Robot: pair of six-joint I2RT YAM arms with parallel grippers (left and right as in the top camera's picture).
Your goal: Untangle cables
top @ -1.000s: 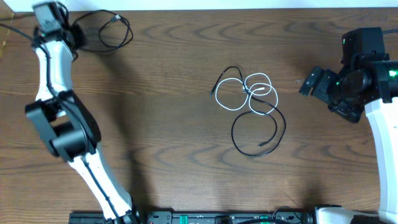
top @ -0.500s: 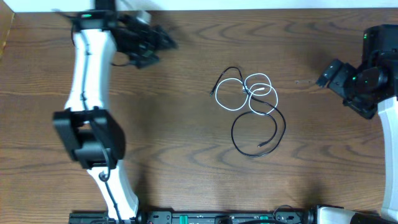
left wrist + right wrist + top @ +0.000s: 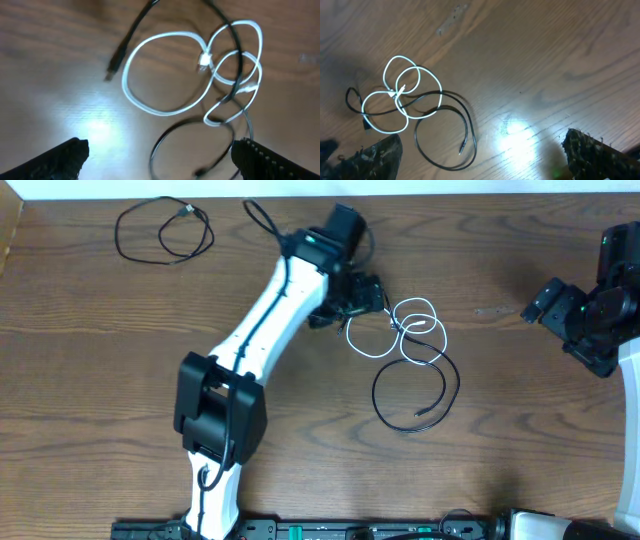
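Brown wood-grain table; black rail along its near edge.

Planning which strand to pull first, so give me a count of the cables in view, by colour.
Black cables: 2 (one coiled alone at far left, one in the middle tangle)
White cable: 1, looped through that middle black one
Total: 3
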